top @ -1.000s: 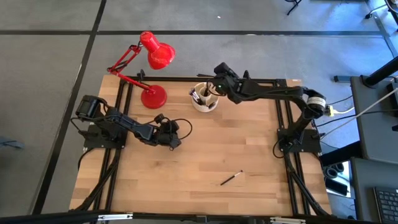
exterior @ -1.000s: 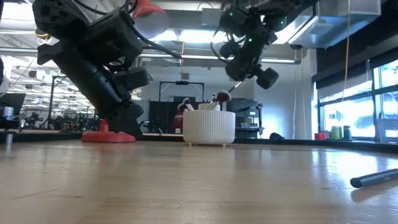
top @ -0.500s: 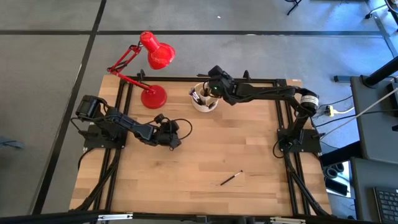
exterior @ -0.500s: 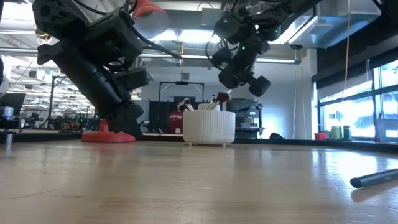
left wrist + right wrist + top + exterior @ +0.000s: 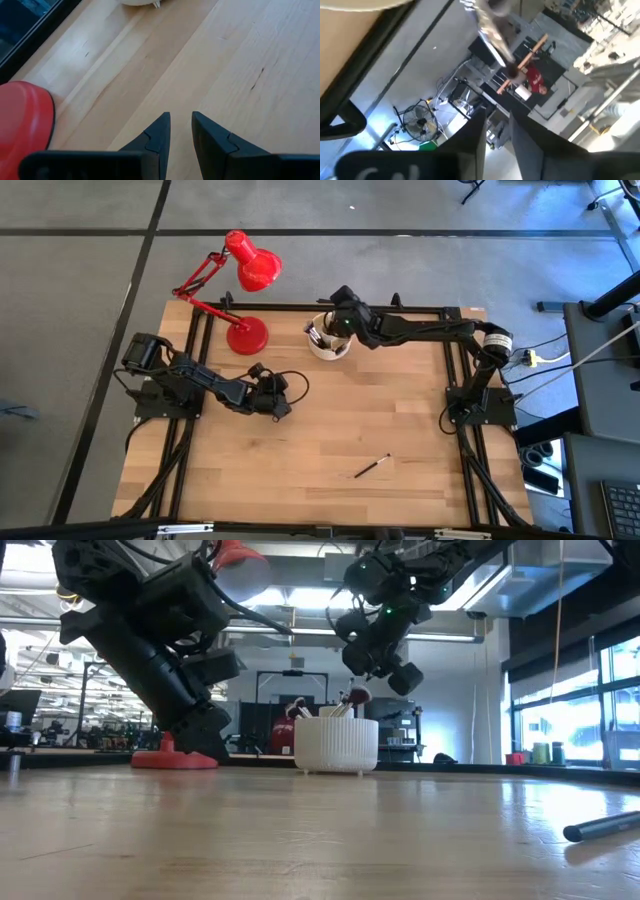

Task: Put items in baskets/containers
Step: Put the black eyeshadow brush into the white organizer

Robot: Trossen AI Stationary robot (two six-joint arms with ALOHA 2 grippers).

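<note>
The cream ribbed cup (image 5: 328, 340) stands at the table's far middle with several dark brushes in it, heads up (image 5: 345, 700). One brush (image 5: 372, 467) lies alone near the table's front edge, and its end shows in the low view (image 5: 600, 828). My right gripper (image 5: 337, 323) hangs over the cup's far right rim (image 5: 362, 668). Its fingers are close together with nothing seen between them (image 5: 497, 112). A brush's silver ferrule (image 5: 492, 27) stands just ahead of them. My left gripper (image 5: 283, 408) waits low at the table's left middle, slightly open and empty (image 5: 181, 116). My right gripper comes slanting down from the table's right, with its fingertips near the head of a brush (image 5: 357, 694) that stands out of the cup. I cannot tell whether they touch it.
A red desk lamp stands with its base (image 5: 246, 335) left of the cup, close to my left gripper (image 5: 22, 115). A black frame runs along the table's far and side edges. Bare wood lies between the cup and the loose brush.
My right gripper has moved toward the table's left and come over the cup. The brushes in the cup and the loose brush have stayed in place.
</note>
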